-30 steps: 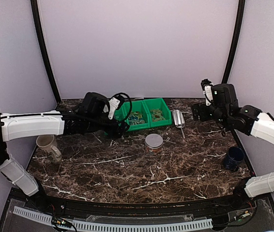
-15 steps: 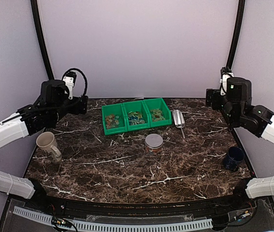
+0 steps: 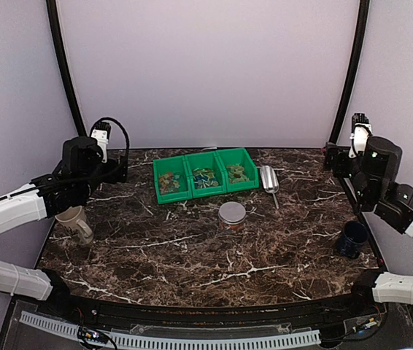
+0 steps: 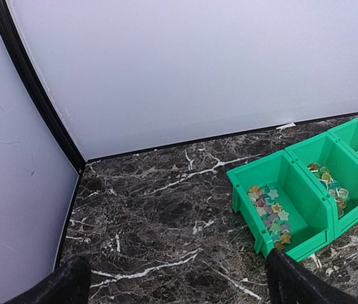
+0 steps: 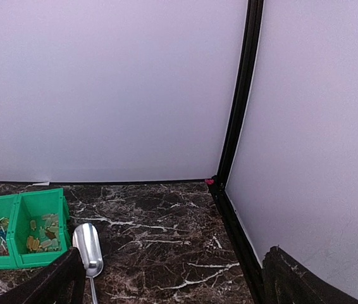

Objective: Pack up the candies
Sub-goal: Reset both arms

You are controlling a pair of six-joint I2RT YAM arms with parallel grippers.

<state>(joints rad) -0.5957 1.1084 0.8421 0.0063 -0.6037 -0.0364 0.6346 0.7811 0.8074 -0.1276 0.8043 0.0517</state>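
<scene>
With left gripper [image 4: 179,288] and right gripper [image 5: 172,285] wide open and empty: probably best to grasp scoop [image 5: 87,244] by handle, then lift candies [image 4: 269,214] from bin [image 4: 258,163].

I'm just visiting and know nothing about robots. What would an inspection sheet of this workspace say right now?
Surface: dark marbled table with white veins.
Job's things: candies lie in all three compartments of the green bin at the back.
Clutter: metal scoop right of the bin; round tin in front of it; beige mug at left; dark blue mug at right.
Pincers: left pincer and right pincer both open, empty, above the table.
Cables: black cable loops over the left wrist.
Surroundings: plain pale walls, black corner posts.
</scene>
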